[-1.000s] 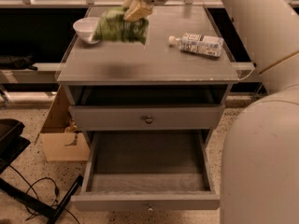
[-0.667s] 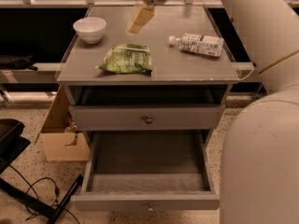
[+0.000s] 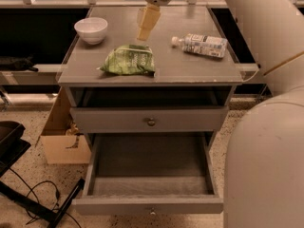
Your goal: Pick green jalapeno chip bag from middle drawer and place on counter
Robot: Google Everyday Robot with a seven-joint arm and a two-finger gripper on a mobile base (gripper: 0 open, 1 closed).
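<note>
The green jalapeno chip bag (image 3: 128, 61) lies flat on the counter (image 3: 190, 68), near its front edge and left of the middle. My gripper (image 3: 146, 25) hangs above the counter just behind the bag, apart from it, open and empty, with its cream fingers pointing down. The middle drawer (image 3: 149, 201) is pulled out below, and its gray inside is bare. The uppermost drawer (image 3: 151, 122) above it is closed.
A white bowl (image 3: 91, 30) stands at the counter's back left. A clear plastic bottle (image 3: 202, 45) lies on its side at the right. My white arm and body (image 3: 266, 137) fill the right side. A cardboard box (image 3: 59, 144) and cables (image 3: 33, 198) are on the floor at left.
The gripper let go of the chip bag, which dropped from the air onto the counter's front left. The gripper has stayed above the counter behind it, now empty.
</note>
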